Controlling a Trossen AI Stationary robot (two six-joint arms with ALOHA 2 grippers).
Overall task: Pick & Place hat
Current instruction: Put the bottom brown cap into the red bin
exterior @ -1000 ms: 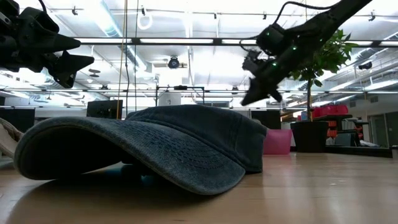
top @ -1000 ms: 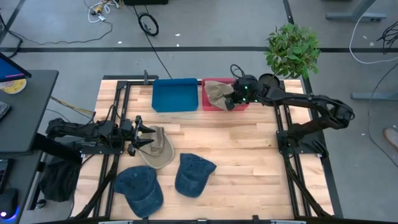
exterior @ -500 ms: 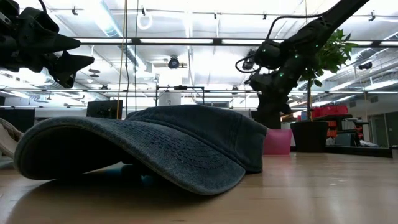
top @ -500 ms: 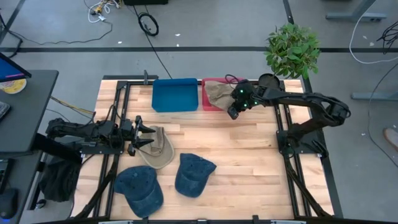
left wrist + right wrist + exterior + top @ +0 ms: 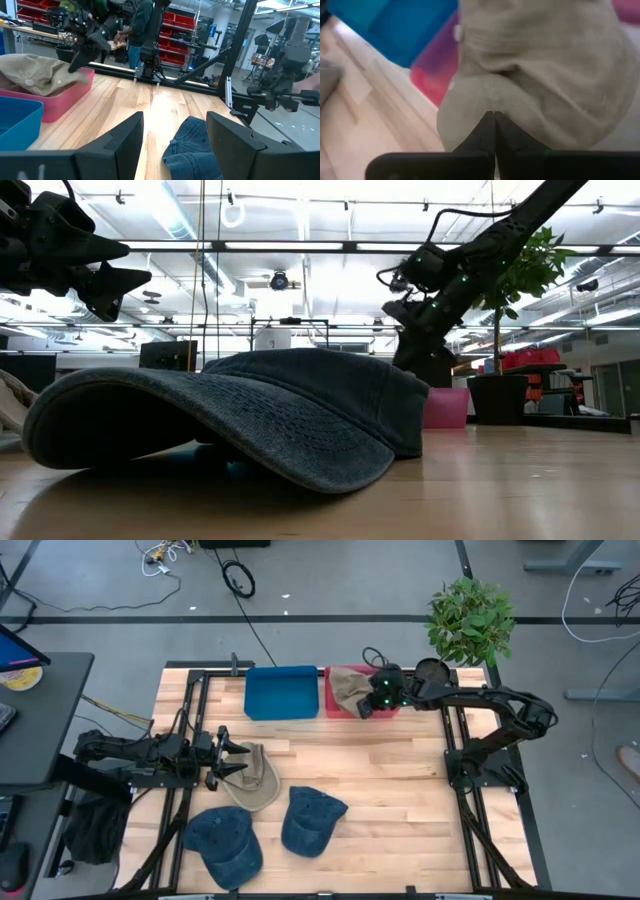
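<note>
High view | right gripper [image 5: 366, 707] pinched closed over tan hat [image 5: 348, 690] in pink bin [image 5: 338, 706] | left gripper [image 5: 236, 756] spread wide

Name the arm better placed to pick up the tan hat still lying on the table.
Left. Its tool hangs open right at the tan hat on the table's left side. The right tool is shut, far off, over the pink bin holding another tan hat.

R gripper [image 5: 364, 709], fingers together, now sits back over pink plastic bin [image 5: 391, 710] w/ floppy tan cloth hat [image 5: 347, 690], after briefly swinging out above table.
</note>
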